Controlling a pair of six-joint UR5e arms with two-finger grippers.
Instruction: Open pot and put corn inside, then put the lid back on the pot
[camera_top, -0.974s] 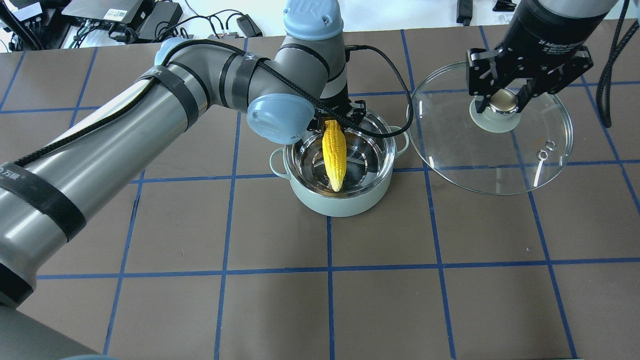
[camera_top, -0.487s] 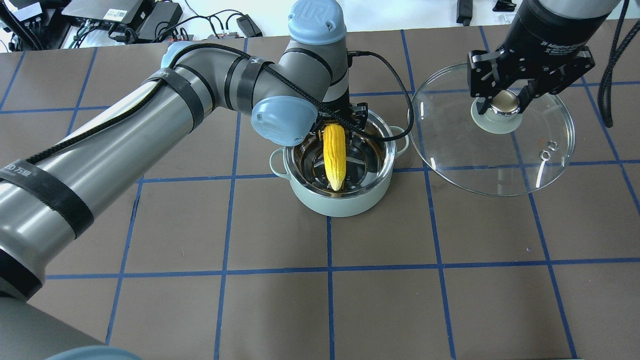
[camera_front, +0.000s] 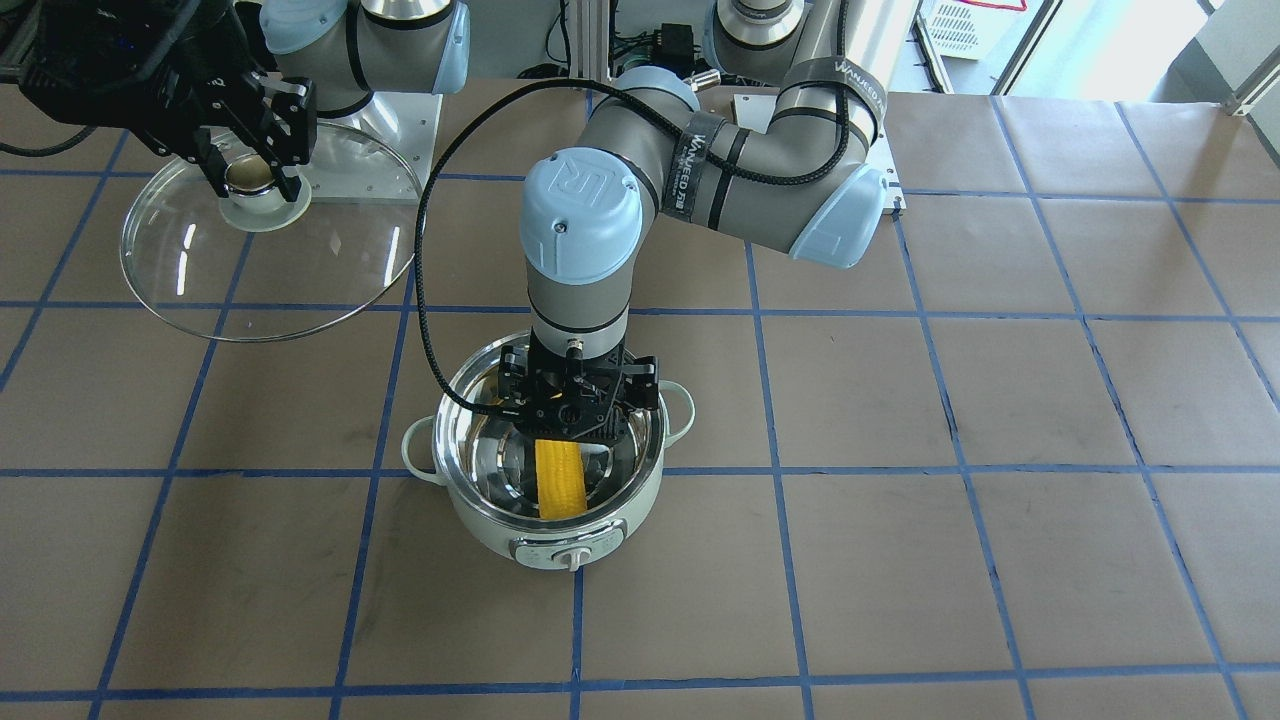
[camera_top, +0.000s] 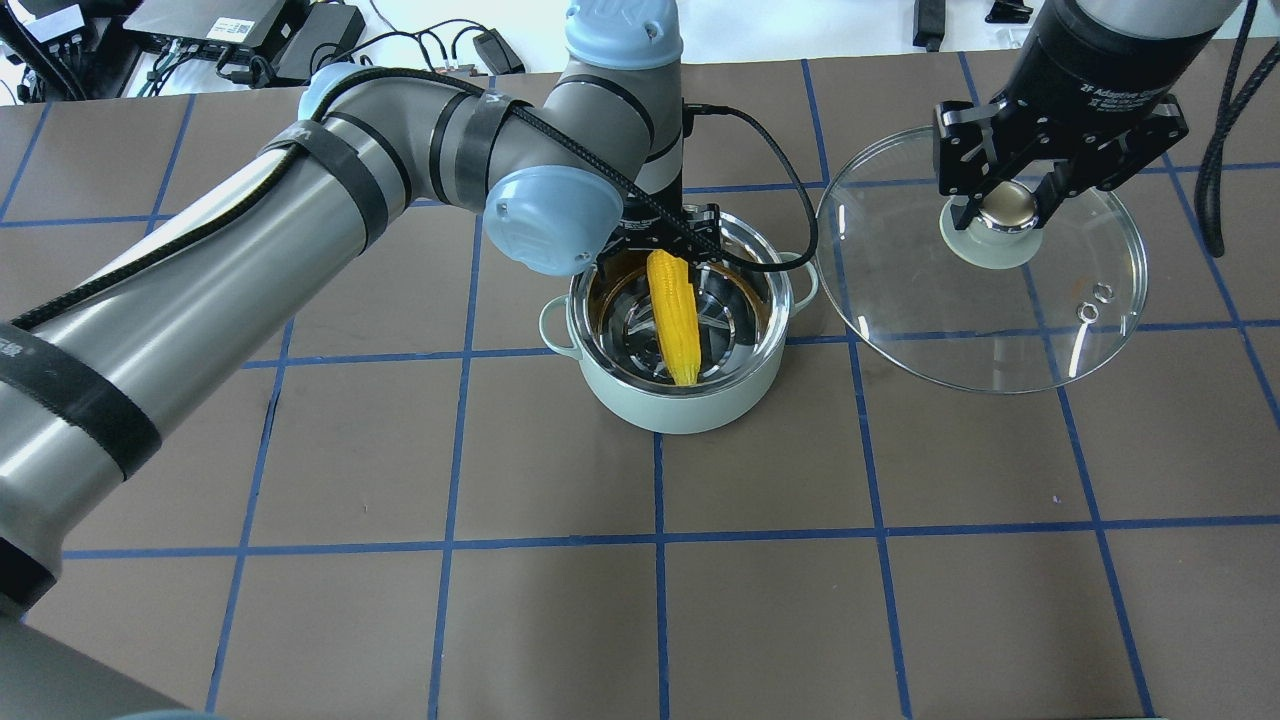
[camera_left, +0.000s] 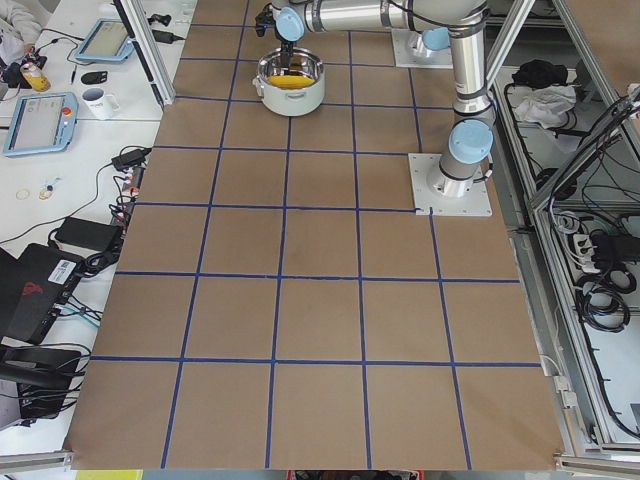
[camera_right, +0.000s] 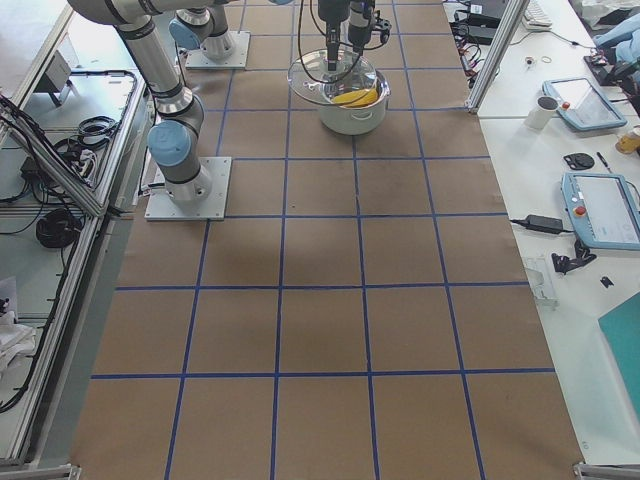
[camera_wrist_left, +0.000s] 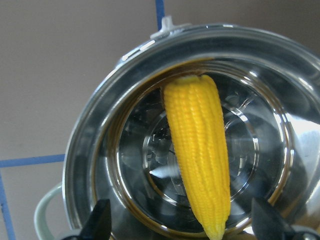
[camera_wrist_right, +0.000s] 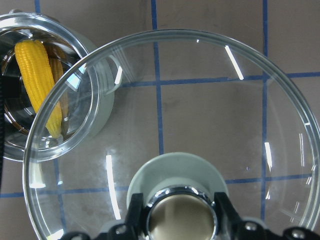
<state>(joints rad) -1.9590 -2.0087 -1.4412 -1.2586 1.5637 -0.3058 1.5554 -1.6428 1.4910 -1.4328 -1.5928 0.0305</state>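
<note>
The mint-green pot (camera_top: 690, 410) stands open mid-table, its knob facing away from me (camera_front: 567, 556). The yellow corn (camera_top: 675, 320) lies slanted inside it, thick end against the wall on the knob side (camera_wrist_left: 197, 150). My left gripper (camera_top: 665, 240) hangs just above the pot's mouth. It is open, its fingertips (camera_wrist_left: 100, 222) wide apart on either side of the corn's thin tip and not touching it. My right gripper (camera_top: 1008, 205) is shut on the lid's beige-gold knob (camera_wrist_right: 182, 215). It holds the glass lid (camera_top: 960, 310) level above the table, right of the pot.
The left arm's black cable (camera_top: 790, 200) loops over the pot's right side towards the lid's rim. Boxes and cables (camera_top: 250, 35) lie beyond the table's far edge. The table cover (camera_top: 660, 600) is brown with blue tape lines.
The corn has been let go in the pot and now leans over. My left arm has shifted a little. The right gripper and lid have hardly moved.
</note>
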